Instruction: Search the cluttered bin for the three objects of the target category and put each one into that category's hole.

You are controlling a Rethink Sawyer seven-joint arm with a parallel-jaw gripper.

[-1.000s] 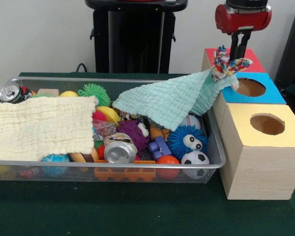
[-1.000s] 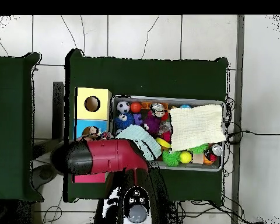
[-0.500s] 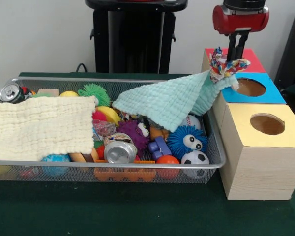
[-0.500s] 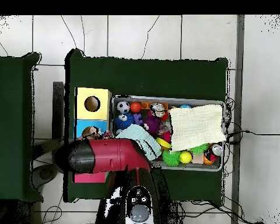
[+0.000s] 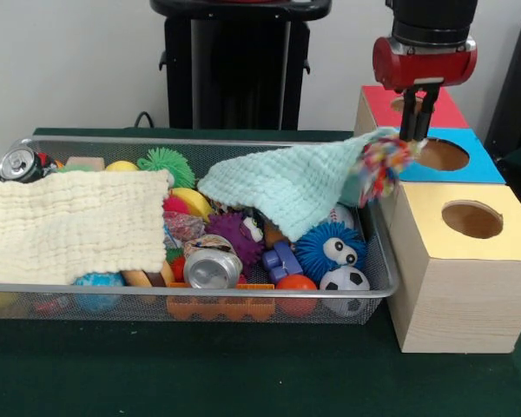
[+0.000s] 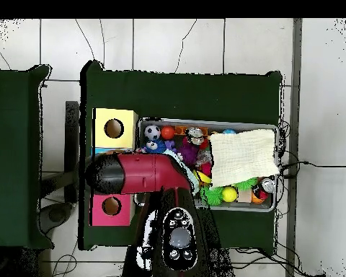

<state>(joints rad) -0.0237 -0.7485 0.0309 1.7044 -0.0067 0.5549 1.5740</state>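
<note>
From the front, the gripper (image 5: pixel 413 133) hangs straight down from the red wrist of the arm (image 5: pixel 424 61), right over the bin-side edge of the blue box (image 5: pixel 479 170), near its round hole. From above I cannot see any of this: the red arm (image 6: pixel 141 174) lies across the blue box and hides it, together with the gripper. That view does show the red box (image 6: pixel 111 207) on one side of it and the yellow box (image 6: pixel 114 128) on the other. The colourful rope toy (image 5: pixel 381 165) looks blurred. It is just under the gripper, against the blue box's side wall, and touches the teal cloth (image 5: pixel 291 184) that drapes over the wire bin (image 5: pixel 375 291). I cannot tell whether the gripper clamps the toy or has let it go.
</note>
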